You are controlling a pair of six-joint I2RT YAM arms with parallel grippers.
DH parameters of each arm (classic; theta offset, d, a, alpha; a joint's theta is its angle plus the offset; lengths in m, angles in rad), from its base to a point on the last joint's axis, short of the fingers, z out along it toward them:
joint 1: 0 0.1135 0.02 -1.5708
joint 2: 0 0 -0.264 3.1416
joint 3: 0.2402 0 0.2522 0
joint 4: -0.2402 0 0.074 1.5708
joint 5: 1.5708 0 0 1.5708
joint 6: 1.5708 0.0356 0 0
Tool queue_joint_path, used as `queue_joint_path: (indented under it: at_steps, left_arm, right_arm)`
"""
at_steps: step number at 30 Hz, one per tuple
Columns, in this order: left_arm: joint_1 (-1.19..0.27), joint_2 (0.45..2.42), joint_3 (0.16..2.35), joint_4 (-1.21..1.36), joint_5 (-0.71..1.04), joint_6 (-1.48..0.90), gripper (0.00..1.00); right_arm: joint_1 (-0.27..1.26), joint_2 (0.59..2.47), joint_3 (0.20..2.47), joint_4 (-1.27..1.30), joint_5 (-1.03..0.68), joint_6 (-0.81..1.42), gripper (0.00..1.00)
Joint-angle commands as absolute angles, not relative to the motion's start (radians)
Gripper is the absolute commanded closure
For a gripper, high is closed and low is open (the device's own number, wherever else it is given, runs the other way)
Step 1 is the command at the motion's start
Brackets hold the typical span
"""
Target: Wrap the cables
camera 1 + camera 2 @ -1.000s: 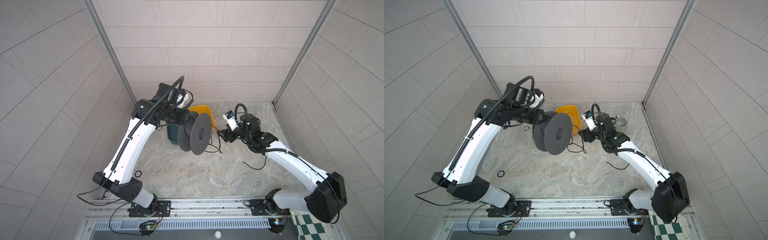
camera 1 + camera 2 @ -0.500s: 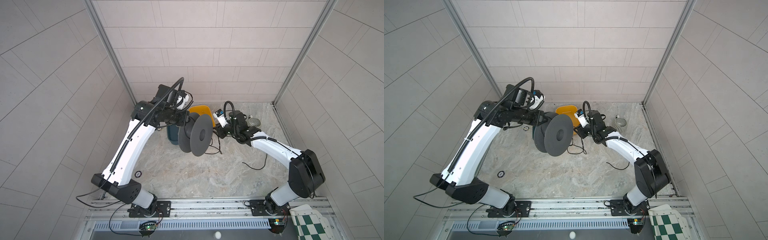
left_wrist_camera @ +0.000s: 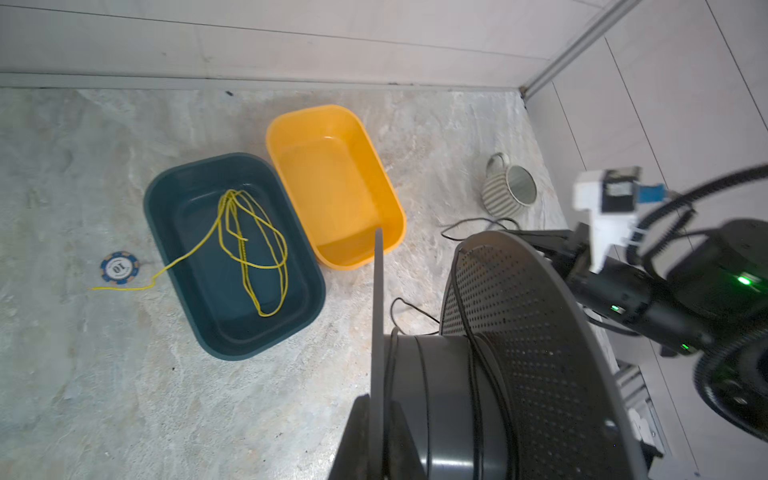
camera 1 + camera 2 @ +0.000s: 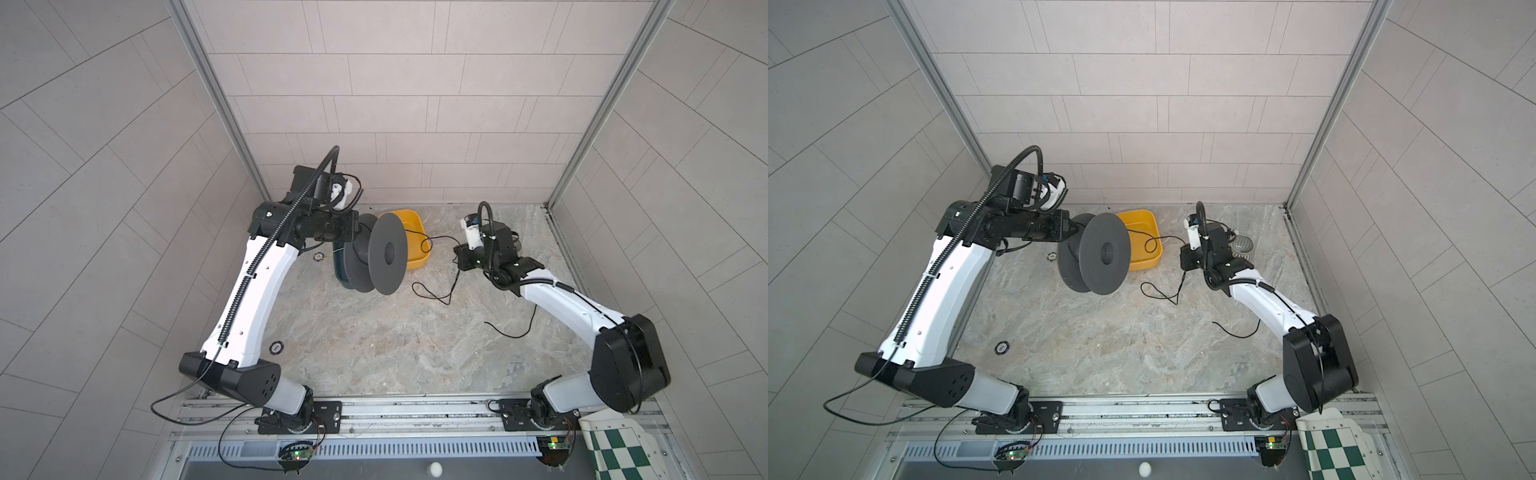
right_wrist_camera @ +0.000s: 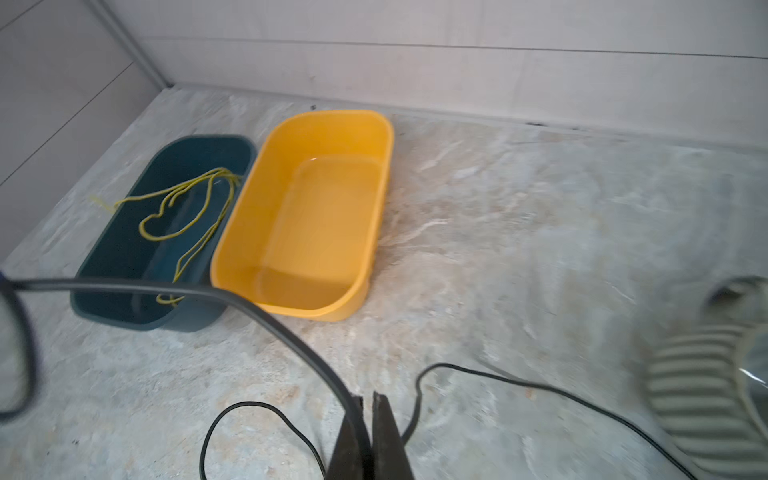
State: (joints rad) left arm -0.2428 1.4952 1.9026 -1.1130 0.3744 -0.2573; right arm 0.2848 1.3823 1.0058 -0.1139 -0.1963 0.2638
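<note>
- The left gripper (image 3: 376,432) had its fingers pinched narrow on one thin flat rim of the spool (image 4: 376,251). It held the spool clear of the worktop (image 4: 374,353) near the middle of the back edge, with the axle roughly level. That hold probably left the drum free, so wire could be laid round it.
- The cable (image 5: 291,338) had a few turns on the drum, as the left wrist view showed. From there it ran through the air to the right gripper (image 5: 368,401). The rest lay in slack loops on the worktop, trailing toward the right edge.
- The right gripper was closed tight with the cable passing between its fingers, and it stood apart from the spool on the spool's right. This looked like a pinch meant to steer the wire and keep it taut for the next turn.
- The slack on the worktop seemed needed as feed, though loose loops could snag.
- A yellow tub (image 3: 332,178) and a dark tub (image 3: 174,199) sat side by side by the back edge. The dark tub held a yellow cord (image 3: 249,232), and both looked apart from this job. A striped mug (image 3: 509,191) was near the back right corner.
</note>
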Motion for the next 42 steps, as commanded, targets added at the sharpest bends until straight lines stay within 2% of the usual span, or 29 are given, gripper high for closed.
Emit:
queue_joint_path:
  at_steps: [1,11,16,18,22,29,36,42]
  left_arm:
    - [-0.189,1.487,1.938,-1.044,0.391,-0.318,1.00]
    - [-0.050,1.433,1.900,-1.046,0.335,-0.379,1.00]
    - [-0.042,1.419,1.883,-1.019,0.378,-0.396,1.00]
    - [-0.042,1.413,1.871,-1.001,0.405,-0.399,1.00]
    - [-0.048,1.401,1.842,-0.982,0.437,-0.399,1.00]
    - [-0.065,1.381,1.806,-0.962,0.450,-0.411,1.00]
    - [-0.150,1.396,1.839,-0.949,0.456,-0.432,1.00]
    - [-0.205,1.419,1.872,-0.965,0.456,-0.428,1.00]
  right_arm:
    - [0.221,1.300,0.984,-0.226,-0.122,0.352,1.00]
    - [0.002,1.143,0.861,-0.315,-0.050,0.478,0.98]
    - [-0.015,1.144,0.864,-0.322,-0.091,0.465,0.93]
    - [-0.014,1.153,0.868,-0.309,-0.150,0.457,0.86]
    - [-0.015,1.176,0.855,-0.268,-0.311,0.426,0.65]
    - [-0.007,1.171,0.830,-0.289,-0.385,0.387,0.39]
    - [0.075,1.099,0.819,-0.273,-0.387,0.317,0.24]
    - [0.226,1.045,0.791,-0.174,-0.405,0.244,0.19]
